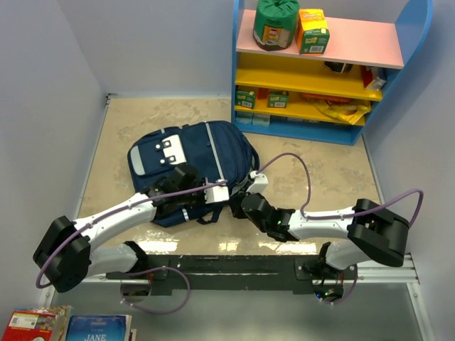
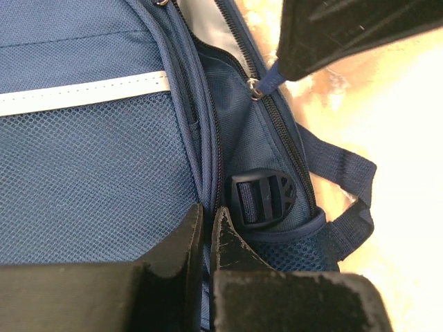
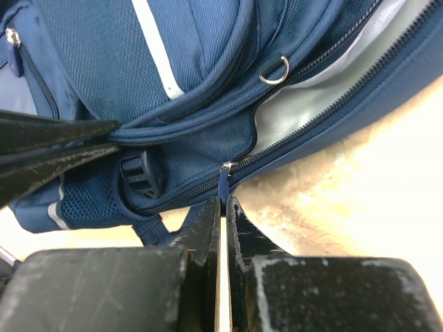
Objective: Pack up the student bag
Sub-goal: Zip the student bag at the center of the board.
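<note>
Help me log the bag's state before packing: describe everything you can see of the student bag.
The student bag is a navy fabric backpack lying front-up on the beige table. It has white patches, a white stripe, a mesh side pocket and a black buckle. Its main zip is partly open, showing pale grey lining. The right pincer is shut on the zip's navy pull tab. The left pincer pinches the fabric seam beside the mesh pocket. Loose straps lie at its near side.
</note>
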